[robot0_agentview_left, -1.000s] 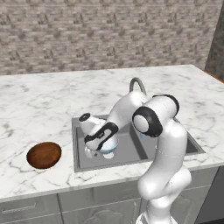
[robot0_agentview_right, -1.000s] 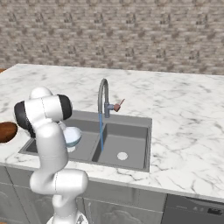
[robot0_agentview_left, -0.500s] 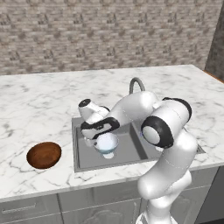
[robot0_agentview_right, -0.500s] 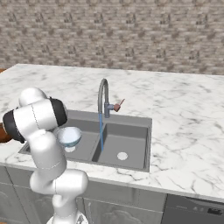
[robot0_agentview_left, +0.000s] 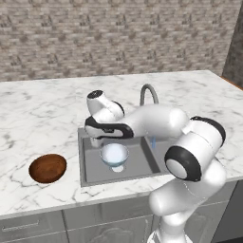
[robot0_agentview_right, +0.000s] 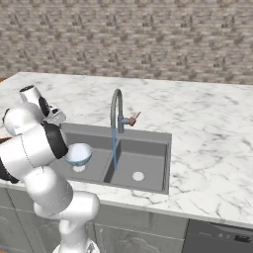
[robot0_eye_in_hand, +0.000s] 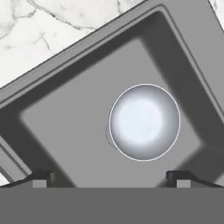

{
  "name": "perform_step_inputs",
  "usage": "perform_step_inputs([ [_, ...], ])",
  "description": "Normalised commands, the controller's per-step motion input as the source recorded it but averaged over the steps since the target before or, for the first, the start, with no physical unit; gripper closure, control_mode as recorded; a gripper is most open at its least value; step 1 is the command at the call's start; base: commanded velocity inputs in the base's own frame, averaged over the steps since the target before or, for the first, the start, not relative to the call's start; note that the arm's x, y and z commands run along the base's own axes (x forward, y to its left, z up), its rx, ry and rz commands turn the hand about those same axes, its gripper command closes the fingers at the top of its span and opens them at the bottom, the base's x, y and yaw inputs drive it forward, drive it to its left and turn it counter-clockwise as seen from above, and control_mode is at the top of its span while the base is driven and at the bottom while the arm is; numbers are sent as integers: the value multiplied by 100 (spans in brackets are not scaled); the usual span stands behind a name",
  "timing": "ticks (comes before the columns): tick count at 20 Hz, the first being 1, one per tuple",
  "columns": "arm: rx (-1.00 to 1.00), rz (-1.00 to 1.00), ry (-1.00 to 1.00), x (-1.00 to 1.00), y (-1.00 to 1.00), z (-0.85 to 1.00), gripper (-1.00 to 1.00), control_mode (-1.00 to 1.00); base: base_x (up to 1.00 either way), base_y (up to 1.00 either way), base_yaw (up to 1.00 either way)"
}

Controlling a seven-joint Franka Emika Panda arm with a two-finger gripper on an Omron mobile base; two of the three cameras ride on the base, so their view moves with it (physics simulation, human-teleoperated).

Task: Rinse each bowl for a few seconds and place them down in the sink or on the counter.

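Pale blue-white bowl [robot0_agentview_left: 114, 155] sat free in the left basin of the sink [robot0_agentview_left: 90, 178], water running into the right basin | our gripper [robot0_eye_in_hand: 109, 177] hung above it, jaws wide, empty | we judged first bowl done; next: brown bowl [robot0_agentview_left: 47, 168] on the counter [robot0_agentview_left: 38, 118], left | basin walls close, counter open.

Stone-brick wall [robot0_agentview_left: 118, 38] is seen across the back, grey-brown w/ pale mortar. At the wall's R end in the left base view, a dark vertical panel [robot0_agentview_left: 235, 47] is joined to it. Well fwd of the wall & lower, grey cabinet drawers [robot0_agentview_left: 28, 228] are seen; a darker appliance front [robot0_agentview_right: 217, 237] is set among them. A thin blue water stream [robot0_agentview_right: 114, 148] is seen falling fwd of the wall.
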Motion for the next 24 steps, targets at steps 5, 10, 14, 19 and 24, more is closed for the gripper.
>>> perform_step_inputs([
  [5, 8, -3, -6, -32, 34, 54, -100, -100, 0, 0, 0],
  [10, 9, 20, 0, -11, 17, 45, -100, -100, 0, 0, 0],
  [14, 1, 32, 0, -23, 7, 39, -100, -100, 0, 0, 0],
  [19, -5, 36, -1, -34, 9, 19, -100, -100, 0, 0, 0],
  [24, -3, 30, -1, -27, 20, 3, -100, -100, 0, 0, 0],
])
